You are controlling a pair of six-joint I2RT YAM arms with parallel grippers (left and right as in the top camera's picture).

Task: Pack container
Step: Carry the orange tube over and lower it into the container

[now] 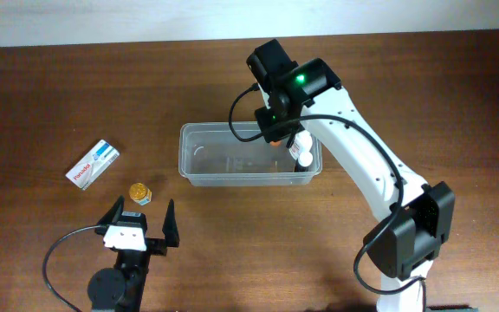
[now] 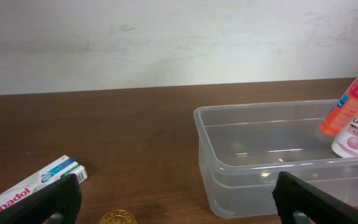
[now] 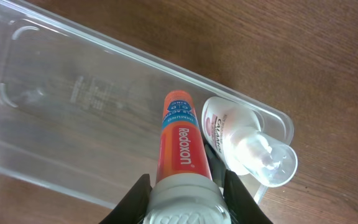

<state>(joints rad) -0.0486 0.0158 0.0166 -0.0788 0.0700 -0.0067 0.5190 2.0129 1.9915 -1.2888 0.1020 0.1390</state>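
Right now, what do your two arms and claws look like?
The right arm has white links, black joints, a black cable and a green light near its wrist. The left arm shows a black joint and looping black cable. The left gripper has black tapered fingers on a white block; the right gripper has black fingers too.

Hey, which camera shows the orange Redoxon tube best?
The right wrist view: the Redoxon tube fills the middle, its label readable, held in the jaws. The left wrist view catches only a slanted part at the right edge; overhead, the right arm hides nearly all of it.
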